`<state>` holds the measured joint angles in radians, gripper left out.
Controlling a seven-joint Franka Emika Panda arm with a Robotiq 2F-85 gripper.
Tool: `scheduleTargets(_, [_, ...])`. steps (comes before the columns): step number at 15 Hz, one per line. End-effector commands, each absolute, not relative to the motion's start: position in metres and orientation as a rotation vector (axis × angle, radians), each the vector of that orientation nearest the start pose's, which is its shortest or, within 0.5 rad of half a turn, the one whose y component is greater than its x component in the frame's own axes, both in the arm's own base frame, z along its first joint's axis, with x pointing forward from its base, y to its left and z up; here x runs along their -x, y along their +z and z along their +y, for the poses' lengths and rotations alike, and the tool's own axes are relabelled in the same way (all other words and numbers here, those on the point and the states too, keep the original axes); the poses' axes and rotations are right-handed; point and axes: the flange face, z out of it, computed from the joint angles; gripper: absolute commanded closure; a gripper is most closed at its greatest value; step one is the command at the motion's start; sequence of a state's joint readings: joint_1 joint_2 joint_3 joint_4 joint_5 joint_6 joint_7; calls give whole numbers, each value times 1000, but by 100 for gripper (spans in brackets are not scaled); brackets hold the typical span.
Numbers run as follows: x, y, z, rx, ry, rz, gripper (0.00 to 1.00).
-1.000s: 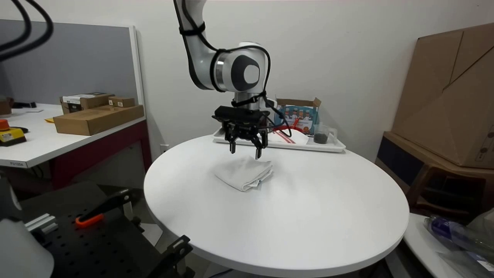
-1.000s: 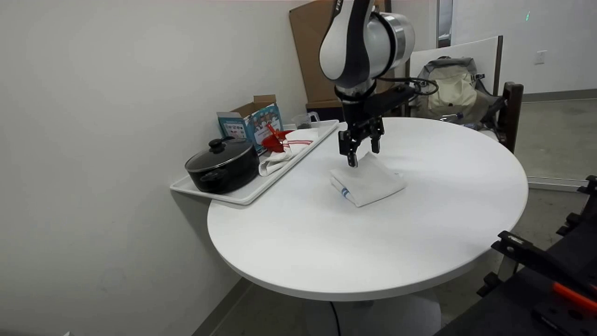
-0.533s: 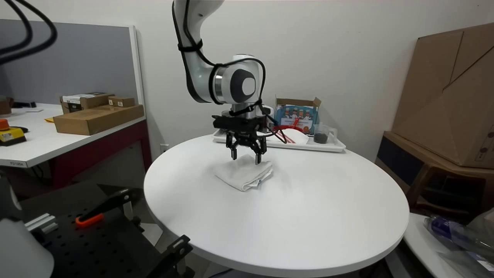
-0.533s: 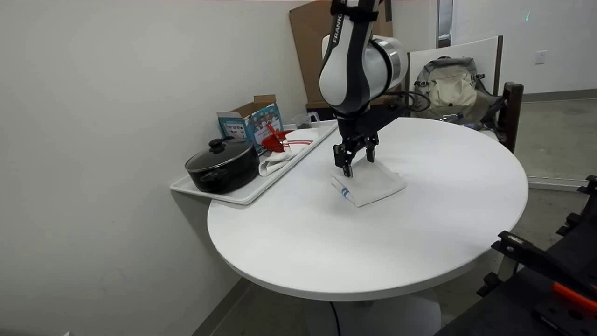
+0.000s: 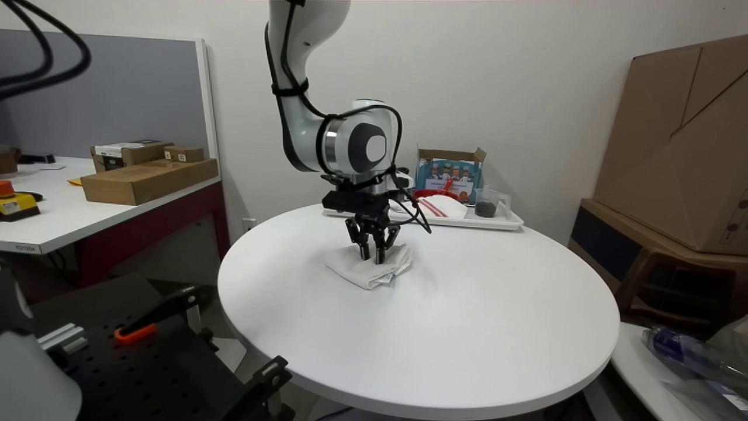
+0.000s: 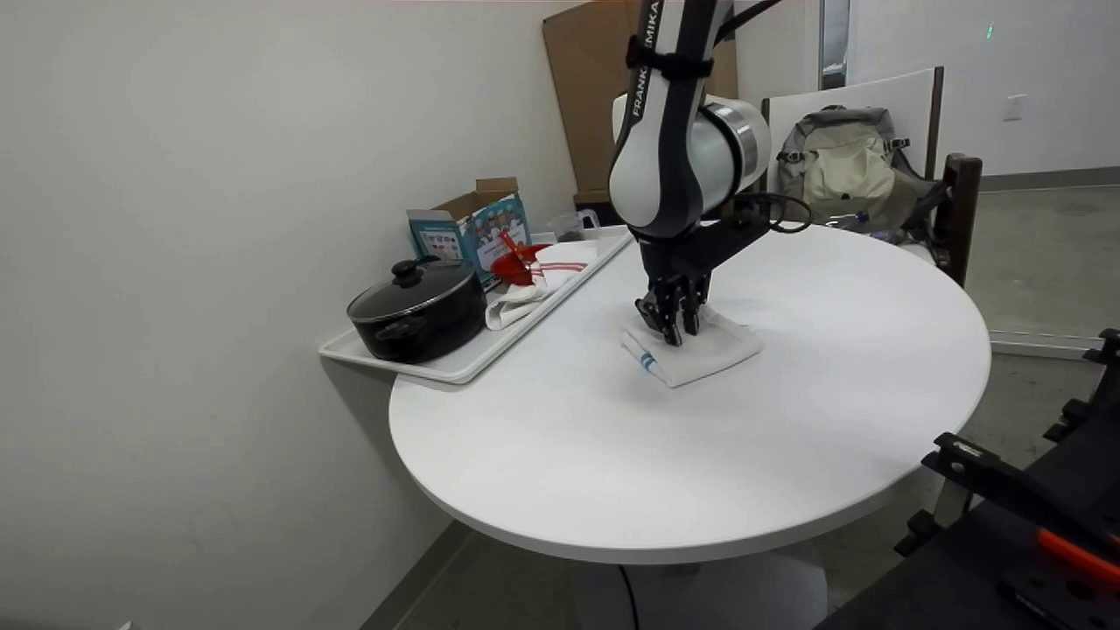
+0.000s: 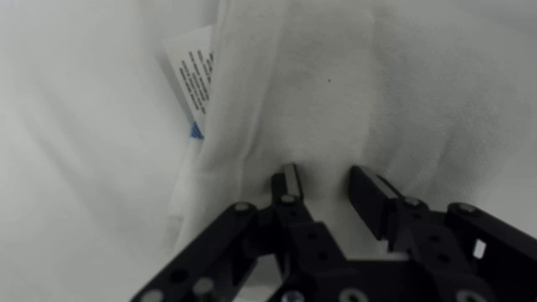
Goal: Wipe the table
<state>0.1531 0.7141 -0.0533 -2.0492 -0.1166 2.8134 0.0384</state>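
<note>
A large round table (image 5: 479,327) with a smooth, plain white top and a thick white edge. A white cloth (image 6: 707,354), folded into a rough square, lies on the half nearer the tray; a touch of blue striping shows along one side, and in the wrist view a printed label (image 7: 193,79) sticks out beside a fold. Apart from the cloth, a long white tray (image 6: 455,374) rests partly on the table, one end jutting past its edge.
</note>
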Motion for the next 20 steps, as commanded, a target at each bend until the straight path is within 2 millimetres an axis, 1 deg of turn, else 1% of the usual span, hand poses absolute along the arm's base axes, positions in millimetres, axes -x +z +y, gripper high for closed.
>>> scheduleTargets(1, [-576, 81, 62, 3205, -103, -284, 95])
scheduleTargets(2, [-576, 83, 64, 3201, -102, -288, 99])
scheduleTargets(3, [-572, 84, 70, 3153, -67, -304, 100])
scheduleTargets(4, [-567, 85, 77, 3142, -59, -324, 100])
scheduleTargets(6, [-546, 87, 99, 3082, -23, -410, 99])
scheduleTargets(11, [-452, 77, 167, 2922, 155, -748, 99])
scheduleTargets(13, [-427, 75, 188, 2879, 212, -838, 99])
scheduleTargets(14, [-421, 74, 193, 2874, 227, -853, 99])
scheduleTargets(15, [-416, 74, 195, 2875, 237, -862, 99])
scheduleTargets(16, [-416, 74, 193, 2886, 238, -860, 99])
scheduleTargets(18, [-424, 77, 176, 2928, 219, -817, 99])
scheduleTargets(20, [-434, 80, 148, 2965, 208, -731, 99])
